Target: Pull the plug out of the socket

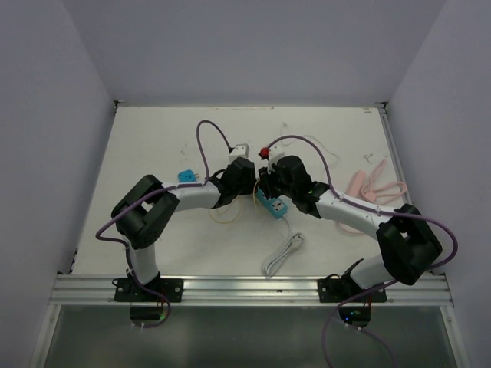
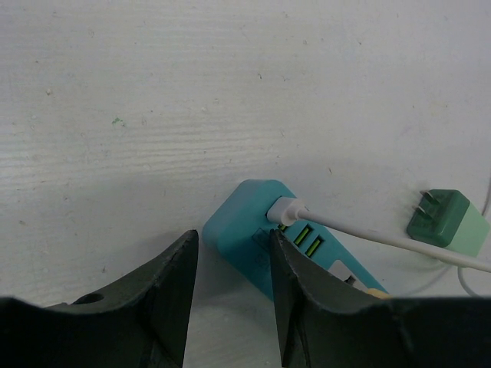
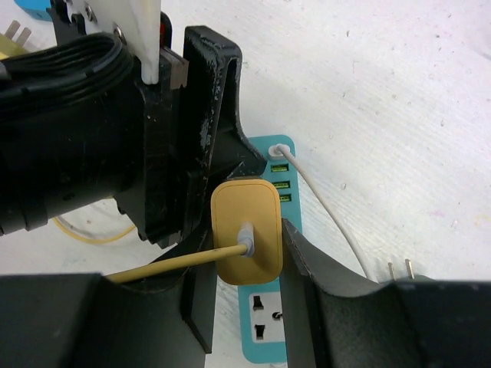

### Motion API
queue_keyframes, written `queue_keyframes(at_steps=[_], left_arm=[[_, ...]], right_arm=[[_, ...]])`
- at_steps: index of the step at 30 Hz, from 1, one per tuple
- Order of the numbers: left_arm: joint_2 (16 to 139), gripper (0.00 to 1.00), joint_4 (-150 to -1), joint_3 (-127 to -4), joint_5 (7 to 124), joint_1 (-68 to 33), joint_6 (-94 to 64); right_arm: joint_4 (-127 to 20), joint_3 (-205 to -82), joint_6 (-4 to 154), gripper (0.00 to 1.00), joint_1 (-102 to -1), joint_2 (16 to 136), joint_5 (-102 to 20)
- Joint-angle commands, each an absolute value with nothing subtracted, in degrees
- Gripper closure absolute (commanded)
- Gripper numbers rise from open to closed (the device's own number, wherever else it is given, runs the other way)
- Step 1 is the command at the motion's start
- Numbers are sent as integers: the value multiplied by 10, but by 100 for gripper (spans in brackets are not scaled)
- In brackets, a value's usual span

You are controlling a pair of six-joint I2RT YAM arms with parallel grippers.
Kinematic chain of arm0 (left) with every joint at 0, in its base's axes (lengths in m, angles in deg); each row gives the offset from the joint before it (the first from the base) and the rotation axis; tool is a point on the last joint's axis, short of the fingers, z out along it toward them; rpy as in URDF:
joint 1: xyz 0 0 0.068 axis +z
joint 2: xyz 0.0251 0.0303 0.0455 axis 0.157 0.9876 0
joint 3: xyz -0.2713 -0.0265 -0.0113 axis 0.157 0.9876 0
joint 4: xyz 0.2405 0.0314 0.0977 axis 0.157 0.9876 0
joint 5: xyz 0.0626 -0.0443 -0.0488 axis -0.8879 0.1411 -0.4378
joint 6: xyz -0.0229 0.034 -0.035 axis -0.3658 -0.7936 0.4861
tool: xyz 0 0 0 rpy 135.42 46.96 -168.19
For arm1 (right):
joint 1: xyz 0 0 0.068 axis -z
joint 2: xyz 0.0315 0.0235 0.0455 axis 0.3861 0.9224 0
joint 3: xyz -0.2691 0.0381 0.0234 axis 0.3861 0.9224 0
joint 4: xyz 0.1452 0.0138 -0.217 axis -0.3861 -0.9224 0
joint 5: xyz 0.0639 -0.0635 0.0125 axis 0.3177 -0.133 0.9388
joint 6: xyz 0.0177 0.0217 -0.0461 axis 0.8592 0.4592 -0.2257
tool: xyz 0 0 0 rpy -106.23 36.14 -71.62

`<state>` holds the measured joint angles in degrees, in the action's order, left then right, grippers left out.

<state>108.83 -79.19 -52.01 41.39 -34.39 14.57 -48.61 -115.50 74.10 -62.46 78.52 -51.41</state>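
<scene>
Rounded matte yellow plug (image 3: 245,203) clamped between right fingers (image 3: 345,307), left fingers (image 2: 165,299) apart over smooth teal rectangular socket strip (image 2: 242,222)

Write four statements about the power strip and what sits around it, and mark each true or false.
1. A white cable is plugged into the teal power strip. True.
2. The yellow plug lies loose on the table. False: it sits on the strip, between the fingers of the right hand.
3. The green adapter is plugged into the strip. False: it lies on the table apart from the strip, prongs bare.
4. The socket next to the yellow plug has nothing in it. True.
</scene>
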Motion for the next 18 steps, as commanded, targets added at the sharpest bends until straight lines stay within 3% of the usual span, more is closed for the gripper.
queue_keyframes(at_steps=[1, 18], left_arm=[[1141, 55, -658, -491, 392, -347, 125], [1124, 55, -650, -500, 377, -346, 122]], right_arm=[[-466, -1187, 745, 100, -626, 773, -513], [-665, -1102, 815, 100, -624, 637, -621]])
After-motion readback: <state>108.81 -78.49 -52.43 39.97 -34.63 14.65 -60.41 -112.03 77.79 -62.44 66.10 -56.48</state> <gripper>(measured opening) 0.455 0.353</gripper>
